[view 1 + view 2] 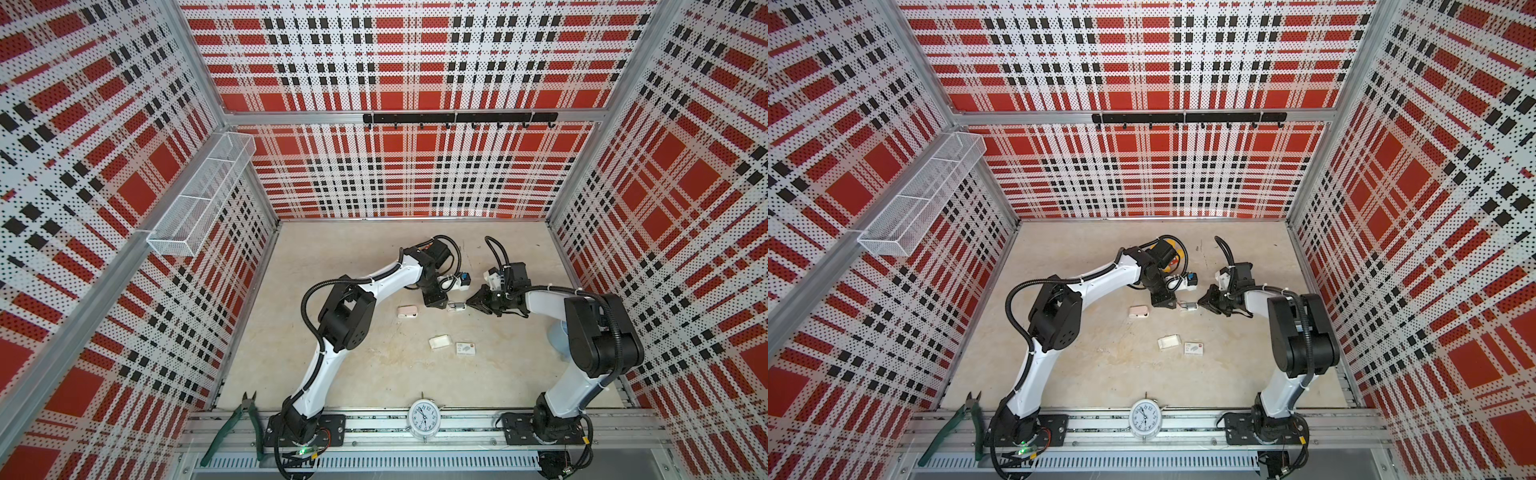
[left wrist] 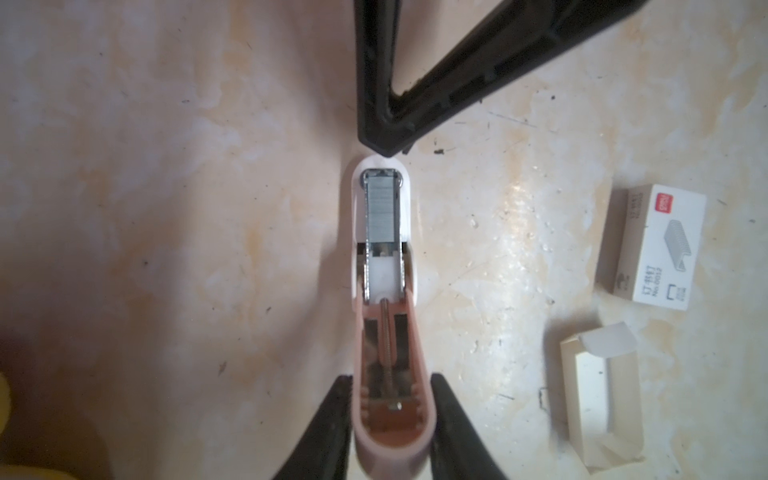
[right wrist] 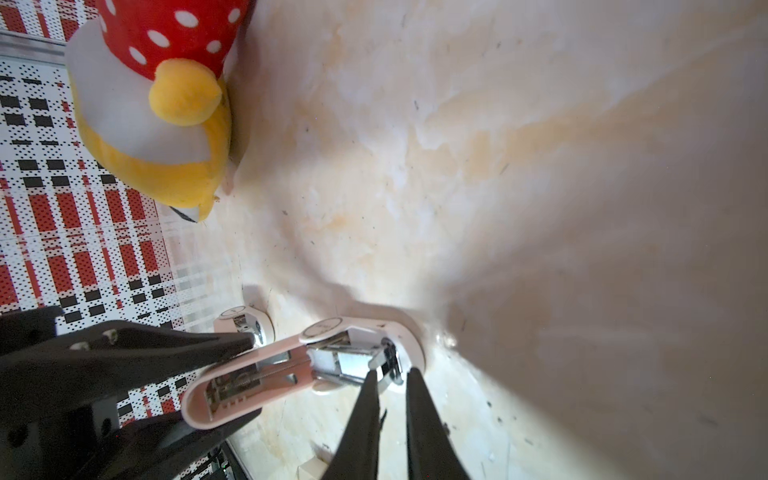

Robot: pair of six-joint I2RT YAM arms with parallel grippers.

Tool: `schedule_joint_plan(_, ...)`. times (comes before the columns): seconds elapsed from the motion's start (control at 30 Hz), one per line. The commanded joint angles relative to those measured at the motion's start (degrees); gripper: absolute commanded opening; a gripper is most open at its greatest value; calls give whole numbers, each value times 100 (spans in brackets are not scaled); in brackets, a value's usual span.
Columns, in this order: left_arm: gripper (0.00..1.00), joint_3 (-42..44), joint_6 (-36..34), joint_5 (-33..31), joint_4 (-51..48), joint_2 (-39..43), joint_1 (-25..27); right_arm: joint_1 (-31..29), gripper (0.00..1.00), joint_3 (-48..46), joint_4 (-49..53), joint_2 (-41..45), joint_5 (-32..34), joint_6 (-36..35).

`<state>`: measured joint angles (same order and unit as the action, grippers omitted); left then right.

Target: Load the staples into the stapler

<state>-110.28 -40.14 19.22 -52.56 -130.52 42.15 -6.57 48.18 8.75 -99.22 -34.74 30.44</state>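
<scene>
Stapler (image 2: 382, 299) first: it lies open on the table (image 2: 166, 208), about in the middle, between my two claws. My left claw (image 2: 392, 379) is closed on its pink lid (image 2: 390, 440). One finger (image 2: 338, 415) presses on each side of the lid. The lid is swung open, away from the metal rail (image 2: 365, 232).

The staples (image 2: 380, 212) are in the stapler. They are a grey strip that lies in the rail at the front end, the end that points right, toward my other claw.

My right claw (image 3: 391, 372) is nearly closed. There is only a thin gap between its two fingers (image 3: 361, 415). The tips are right at the front end of the rail, touching it or just beside it. I cannot tell if they pinch anything.

A second pink stapler (image 1: 407, 311) lies on the table just left of my left claw. A white box (image 2: 652, 245) and an open card tray (image 2: 598, 395) lie nearer to me, apart from the stapler. The box is right of the tray.
</scene>
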Motion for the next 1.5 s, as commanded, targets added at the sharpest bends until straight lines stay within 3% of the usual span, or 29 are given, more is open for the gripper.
schedule_joint_plan(0.0,35,-196,-3,70,-132,264,-7,0,15,-12,-161,-144,-109,-134)
schedule_joint_plan(0.9,26,-455,98,174,-228,192,45,6,13,89,-183,-427,-118,-319)
schedule_joint_plan(1.47,24,-672,-145,-102,-368,-43,189,-5,12,75,-244,-443,-217,-328)
